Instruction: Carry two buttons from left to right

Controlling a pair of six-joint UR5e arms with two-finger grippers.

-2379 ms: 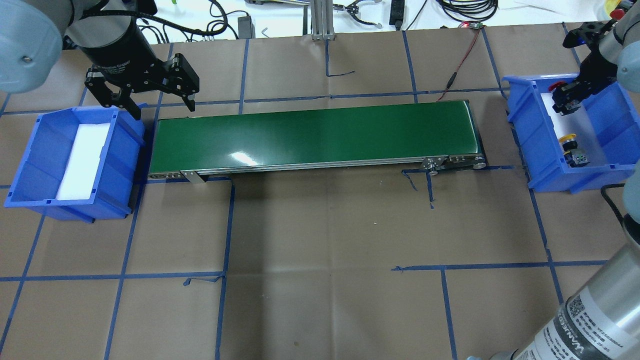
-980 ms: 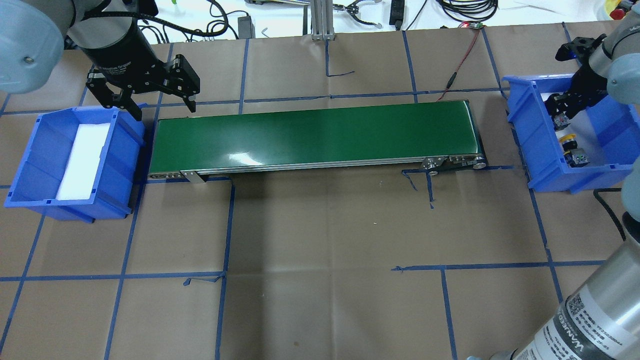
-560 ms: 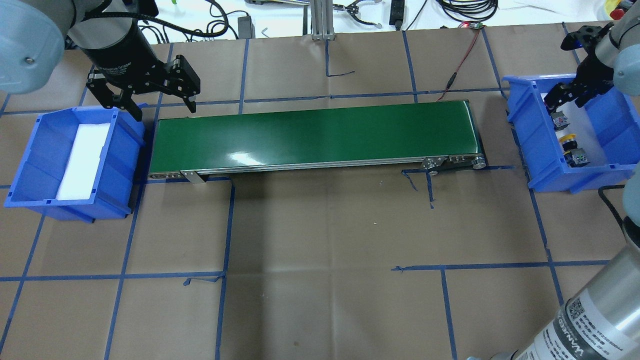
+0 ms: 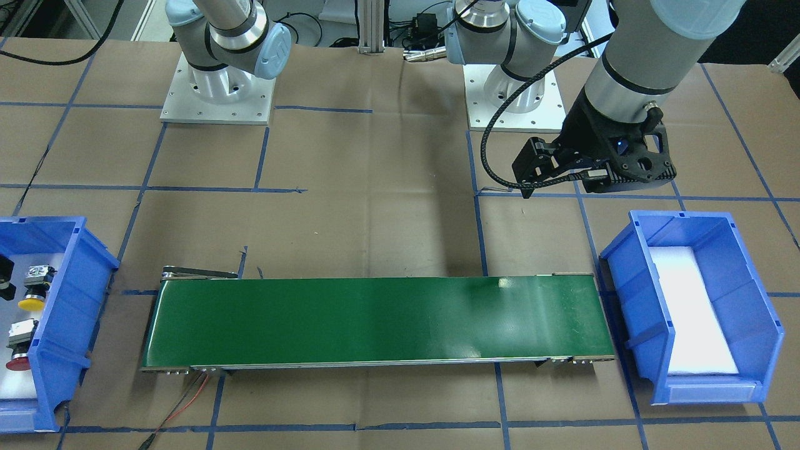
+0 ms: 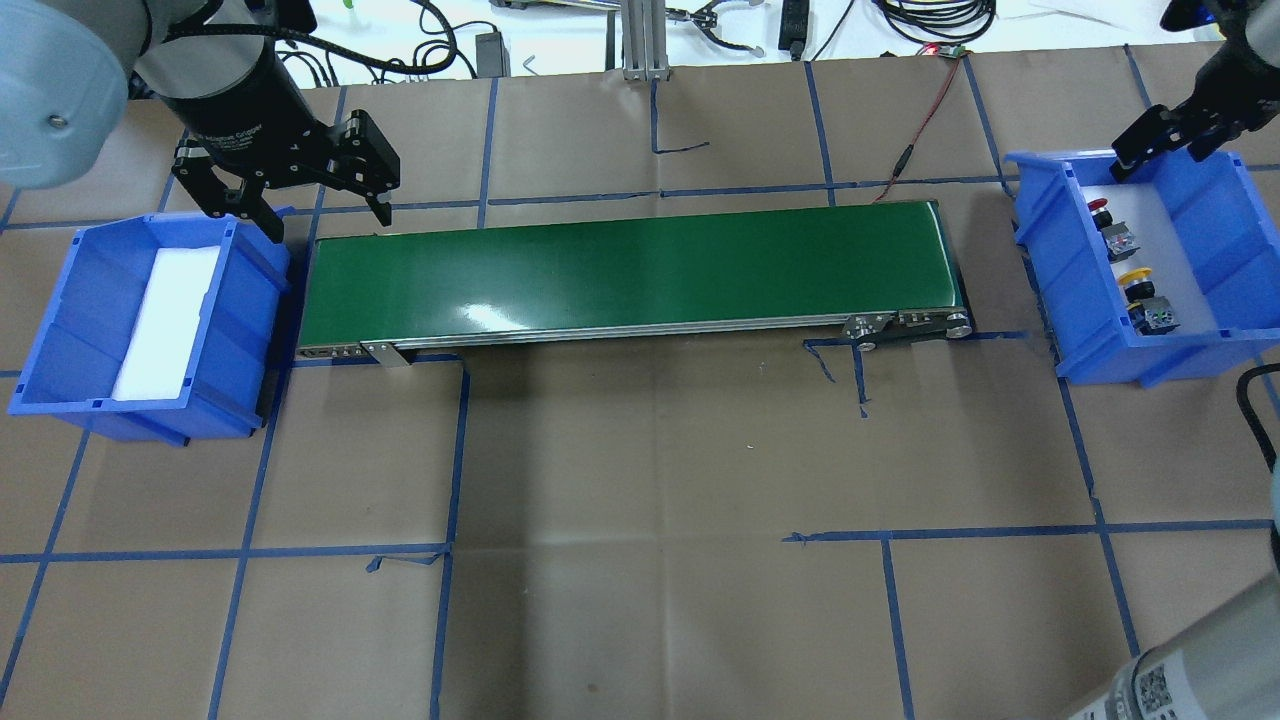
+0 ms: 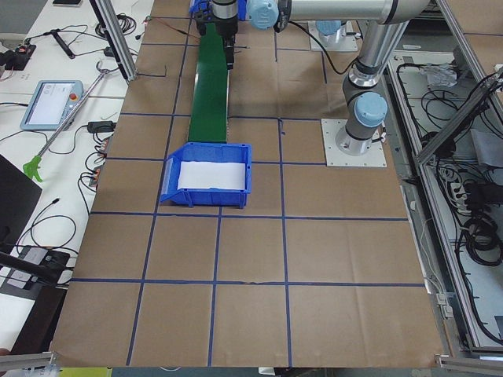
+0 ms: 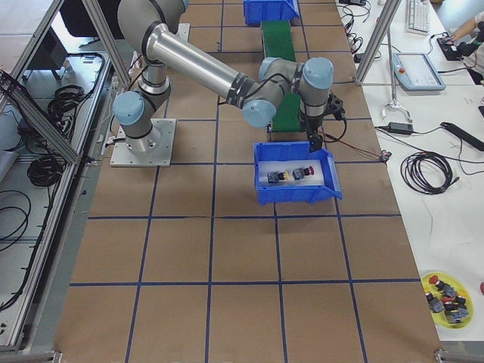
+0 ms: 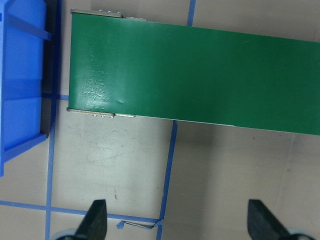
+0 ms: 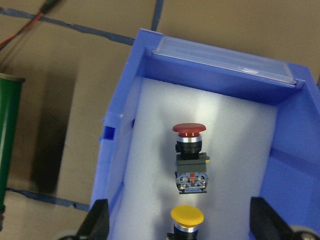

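The red button (image 5: 1103,213) and the yellow button (image 5: 1136,279) lie side by side on the white foam in the right blue bin (image 5: 1050,262). Both also show in the right wrist view, red (image 9: 190,150) above yellow (image 9: 187,216), and in the front view, red (image 4: 19,350) and yellow (image 4: 31,294). My right gripper (image 5: 1162,148) is open and empty above the bin's far rim, apart from the buttons. My left gripper (image 5: 326,215) is open and empty, hovering by the far left end of the green conveyor belt (image 5: 630,270).
The left blue bin (image 5: 62,330) holds only white foam. The conveyor (image 4: 375,319) runs between the two bins. Blue tape lines cross the brown paper table. A red and black cable (image 5: 915,135) runs off the belt's far right end.
My right gripper lowered the red button into the right bin, opened, let it go and rose back toward the far rim. The left arm has not moved.
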